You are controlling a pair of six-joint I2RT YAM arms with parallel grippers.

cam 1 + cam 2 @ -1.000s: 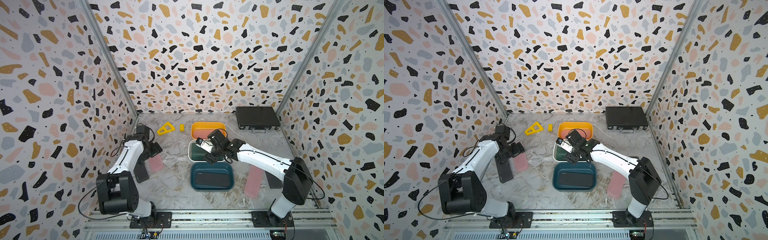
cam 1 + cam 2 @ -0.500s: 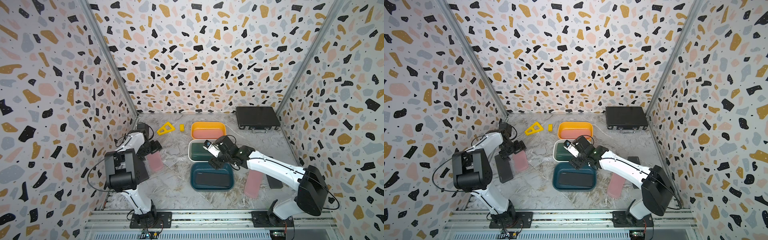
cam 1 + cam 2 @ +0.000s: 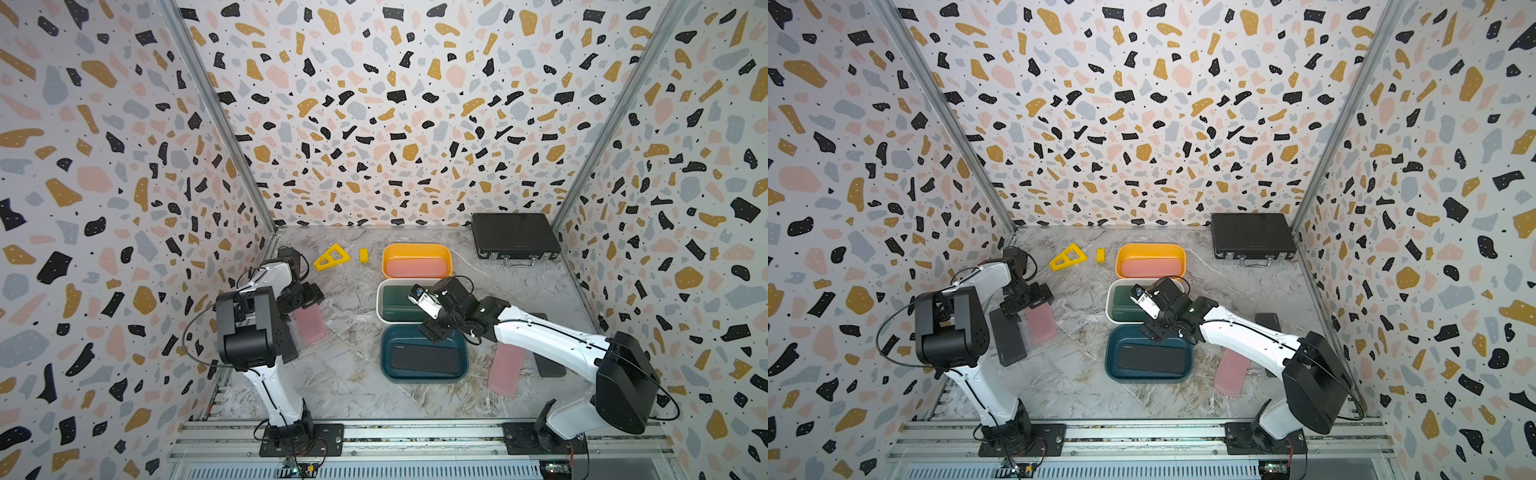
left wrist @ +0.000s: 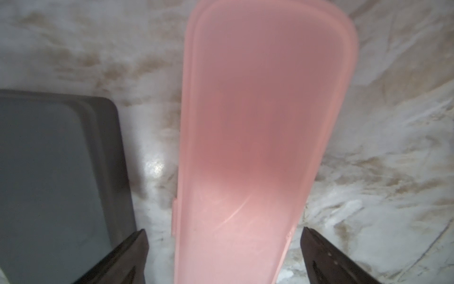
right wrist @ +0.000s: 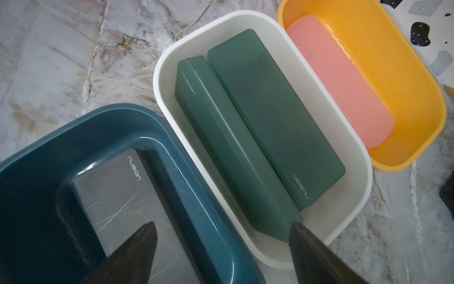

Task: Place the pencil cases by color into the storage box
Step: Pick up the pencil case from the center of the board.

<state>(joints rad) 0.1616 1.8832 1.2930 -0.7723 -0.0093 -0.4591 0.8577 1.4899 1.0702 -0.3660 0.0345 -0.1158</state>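
My left gripper [image 4: 223, 246] is open, its jaws standing on either side of a pink pencil case [image 4: 258, 123] that lies flat on the table, with small gaps on both sides. A black case [image 4: 56, 172] lies beside it. In both top views this gripper [image 3: 305, 297] is at the pink case's [image 3: 311, 328] far end. My right gripper [image 5: 222, 236] is open and empty above the wall between the dark blue storage box [image 5: 172, 152] and the white one [image 5: 363, 172]. The blue box holds a black case [image 5: 118, 191]. Two green cases [image 5: 275, 118] lie in the white box. The orange box [image 5: 405, 73] holds a pink case [image 5: 339, 81].
Another pink case [image 3: 505, 370] and a black case [image 3: 548, 365] lie on the table under my right arm. A black briefcase [image 3: 513, 235] stands at the back right. Two yellow plastic pieces [image 3: 332, 257] lie at the back left.
My right gripper has drawn back from over the white box toward the blue box, open and empty. My left arm's elbow has moved forward, away from its base, while its gripper stayed over the pink case.
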